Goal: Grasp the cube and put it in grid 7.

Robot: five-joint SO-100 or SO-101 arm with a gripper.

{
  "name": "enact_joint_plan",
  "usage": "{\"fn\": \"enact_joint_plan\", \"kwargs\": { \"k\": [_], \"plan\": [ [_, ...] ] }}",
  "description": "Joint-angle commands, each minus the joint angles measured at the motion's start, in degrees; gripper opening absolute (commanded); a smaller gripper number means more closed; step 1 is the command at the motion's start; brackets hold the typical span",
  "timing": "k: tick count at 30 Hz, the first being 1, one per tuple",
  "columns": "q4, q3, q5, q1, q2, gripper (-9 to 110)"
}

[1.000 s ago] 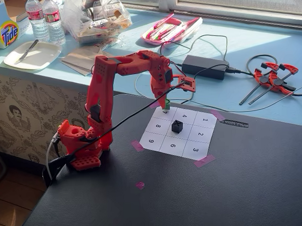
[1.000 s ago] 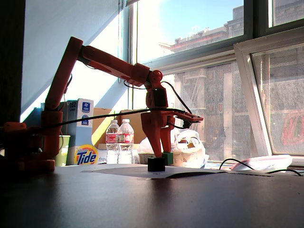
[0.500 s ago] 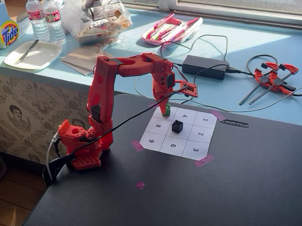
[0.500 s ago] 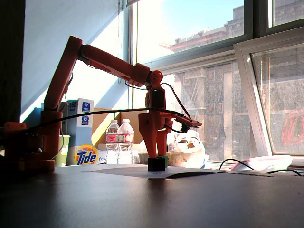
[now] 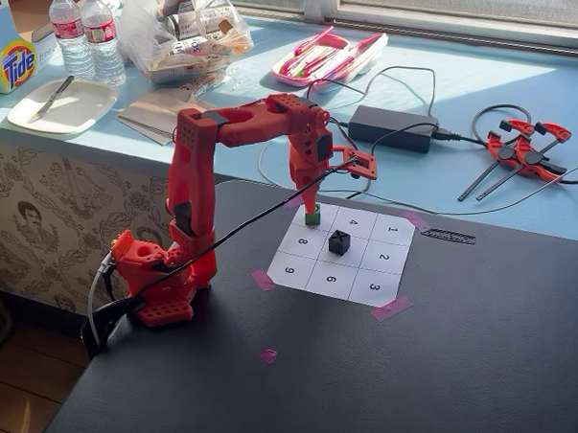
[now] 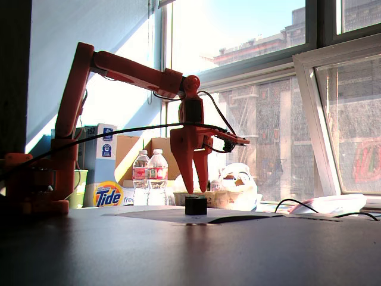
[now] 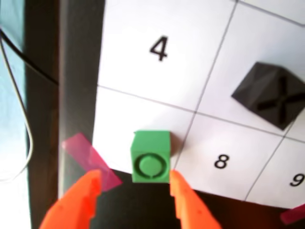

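Cube (image 7: pixel 150 156) on grid 7 (image 7: pixel 119 119), gripper (image 7: pixel 135 187) apart.

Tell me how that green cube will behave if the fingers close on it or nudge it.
The green cube looks like rigid plastic, so it probably won't deform between the fingers. Its flat faces suggest sliding on the paper grid, not rolling. It is small, so probably light and easily knocked off its cell.
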Motion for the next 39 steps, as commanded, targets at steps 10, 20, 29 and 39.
{"fn": "enact_joint_plan", "kwargs": {
  "k": [10, 20, 29, 39],
  "plan": [
    [0.9, -2.0, 7.7, 15.4, 28.1, 33],
    [5.5, 14.7, 25.9, 42.8, 52.6, 0],
    [2.1, 43.2, 28.9, 60.0, 72.9, 0],
    [-20.6, 73.3, 33.5, 60.8, 89.1, 0]
  ]
}}
